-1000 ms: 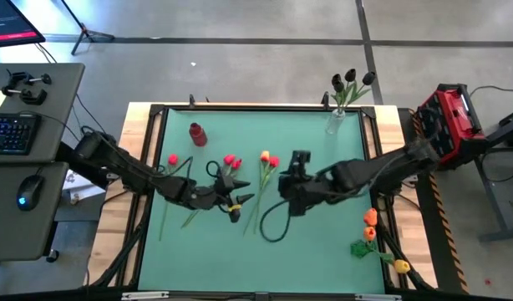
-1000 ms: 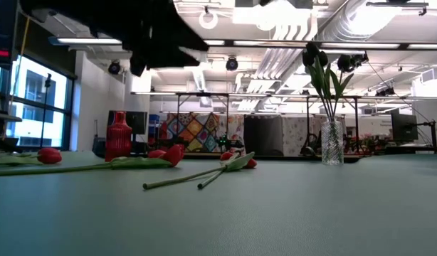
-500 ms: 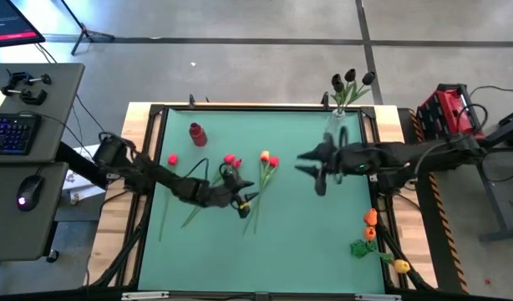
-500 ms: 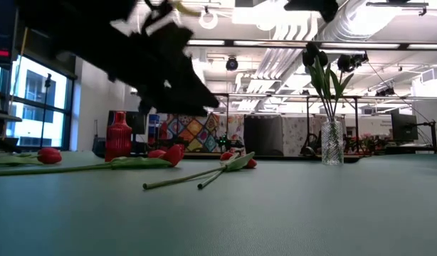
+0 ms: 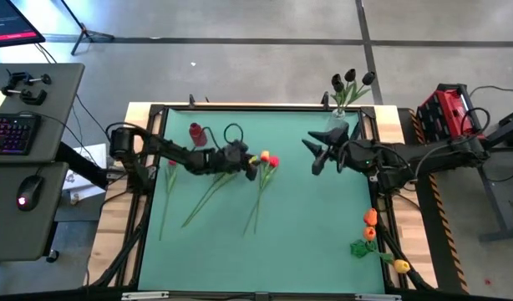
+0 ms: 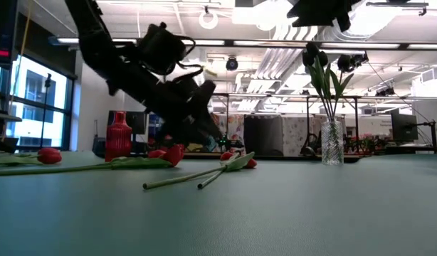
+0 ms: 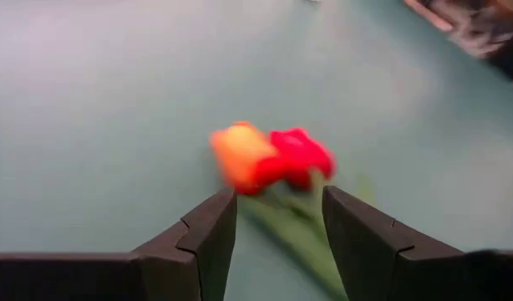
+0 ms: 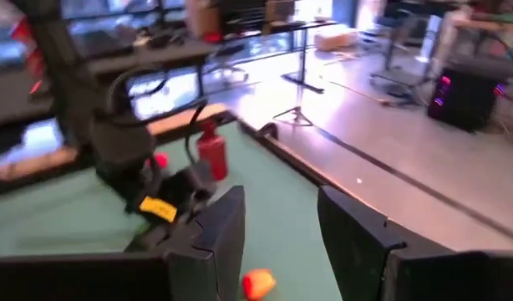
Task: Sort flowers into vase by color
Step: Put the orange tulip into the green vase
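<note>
An orange tulip and a red tulip lie head by head on the green mat, stems trailing toward the near edge. My left gripper is open just left of these heads. In the left wrist view the orange head and red head lie just beyond its fingers, with the green stem running between them; I see no touch. My right gripper hovers open and empty near the glass vase, which holds near-black tulips. Another red tulip lies at the left.
A small red vase stands at the far left of the mat. Orange and yellow flowers lie by the mat's right edge. More green stems lie below my left arm. A red case sits off the table's right.
My left gripper has swung toward the far edge and a little right, coming down to the orange and red heads. My right gripper has pulled back from the mat's middle toward the far right, near the glass vase, rolling as it went.
</note>
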You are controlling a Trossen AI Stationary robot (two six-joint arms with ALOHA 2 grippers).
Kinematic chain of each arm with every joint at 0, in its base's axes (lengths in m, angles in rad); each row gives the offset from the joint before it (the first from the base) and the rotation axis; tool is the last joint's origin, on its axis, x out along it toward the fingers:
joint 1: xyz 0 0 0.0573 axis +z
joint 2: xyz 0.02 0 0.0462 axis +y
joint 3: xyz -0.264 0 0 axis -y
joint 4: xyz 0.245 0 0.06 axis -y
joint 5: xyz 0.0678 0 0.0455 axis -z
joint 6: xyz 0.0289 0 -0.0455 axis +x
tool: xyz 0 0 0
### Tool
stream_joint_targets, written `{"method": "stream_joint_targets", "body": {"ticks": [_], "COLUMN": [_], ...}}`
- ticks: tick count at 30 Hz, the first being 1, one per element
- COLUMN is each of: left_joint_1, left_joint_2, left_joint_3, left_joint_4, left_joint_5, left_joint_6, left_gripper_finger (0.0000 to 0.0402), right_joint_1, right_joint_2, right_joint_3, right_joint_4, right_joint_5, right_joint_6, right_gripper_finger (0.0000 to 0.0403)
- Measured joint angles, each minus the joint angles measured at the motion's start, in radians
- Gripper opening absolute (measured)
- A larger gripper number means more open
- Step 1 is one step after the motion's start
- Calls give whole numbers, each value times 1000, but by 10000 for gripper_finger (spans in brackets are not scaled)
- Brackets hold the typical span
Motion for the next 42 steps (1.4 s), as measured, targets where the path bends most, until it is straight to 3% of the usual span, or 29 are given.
{"method": "stream_joint_targets", "body": {"ticks": [3,6,9,11,14,21,26,37,42], "left_joint_1": [30,46,61,71,78,74,71,53,53], "left_joint_2": [0,0,-1,-1,-1,-2,36,199,218], "left_joint_3": [45,122,221,282,354,374,374,394,413], "left_joint_4": [-21,-129,-323,-443,-560,-606,-621,-530,-529], "left_joint_5": [152,225,223,207,180,145,132,209,208], "left_joint_6": [-41,-114,-152,-154,-176,-222,-237,-405,-412], "left_gripper_finger": [164,164,164,164,164,164,164,163,138], "right_joint_1": [-32,-66,-101,-116,-129,-127,-128,-129,-130], "right_joint_2": [-2,-3,-3,-3,-3,-3,-3,-29,-50], "right_joint_3": [29,88,158,213,290,386,391,391,391], "right_joint_4": [2,-12,-58,-132,-284,-544,-594,-597,-600], "right_joint_5": [-8,-134,-319,-369,-363,-364,-352,-363,-365], "right_joint_6": [86,220,330,395,481,637,607,449,410], "right_gripper_finger": [142,142,142,142,142,142,142,142,142]}}
